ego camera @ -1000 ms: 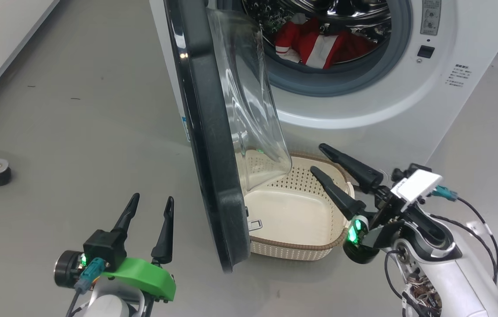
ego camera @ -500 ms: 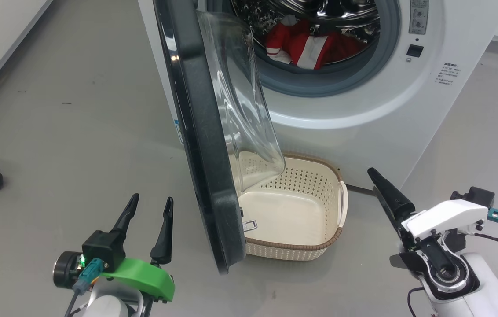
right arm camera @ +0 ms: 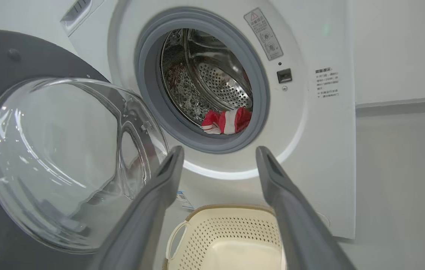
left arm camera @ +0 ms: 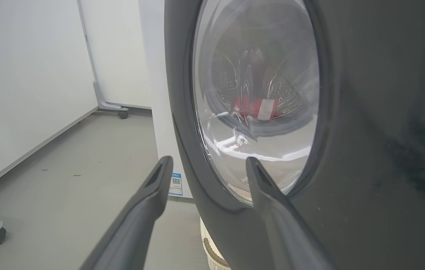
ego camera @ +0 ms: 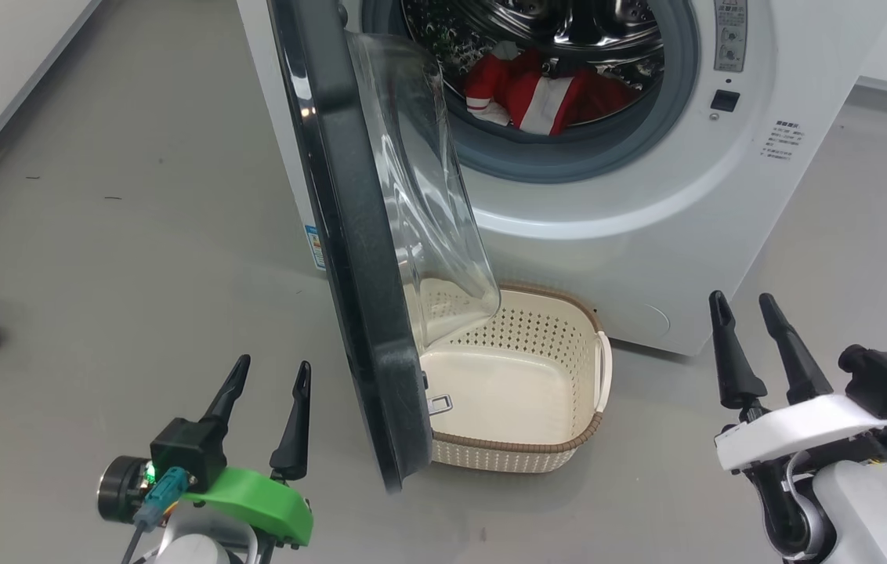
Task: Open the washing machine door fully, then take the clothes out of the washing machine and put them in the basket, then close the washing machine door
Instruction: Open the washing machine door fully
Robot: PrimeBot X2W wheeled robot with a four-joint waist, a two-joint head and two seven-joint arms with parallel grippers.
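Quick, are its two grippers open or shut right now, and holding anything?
Left gripper: open, holding nothing.
Right gripper: open, holding nothing.

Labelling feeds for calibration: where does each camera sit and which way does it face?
Head: up high, looking down at door, washer, basket; left gripper and right gripper show, jaws open.
Left wrist: low, along its fingers at the door's outer face.
Right wrist: low, along its fingers into the drum, basket below.
All three share the red clothes.
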